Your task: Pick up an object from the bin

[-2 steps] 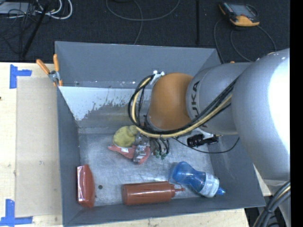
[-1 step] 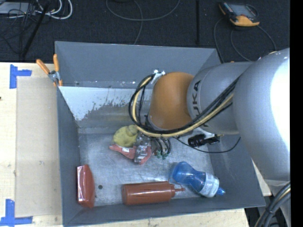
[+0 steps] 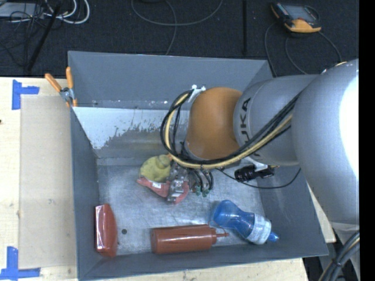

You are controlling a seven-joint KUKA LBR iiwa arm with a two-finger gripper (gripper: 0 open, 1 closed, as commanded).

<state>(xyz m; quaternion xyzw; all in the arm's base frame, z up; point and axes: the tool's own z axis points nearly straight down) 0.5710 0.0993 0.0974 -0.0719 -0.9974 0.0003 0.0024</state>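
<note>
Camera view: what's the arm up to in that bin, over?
End effector low over red-pink crumpled thing, mid-bin; grip unreadable. Yellow-green lump against it. Blue bottle, brown squeeze bottle lie apart, nearer the front.

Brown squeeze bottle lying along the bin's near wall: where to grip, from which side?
Probably mid-body of the brown squeeze bottle, from straight above, closing across its width. It lies flat, long axis left-right, nozzle toward the blue bottle; the body is even and clear of neighbours.
</note>
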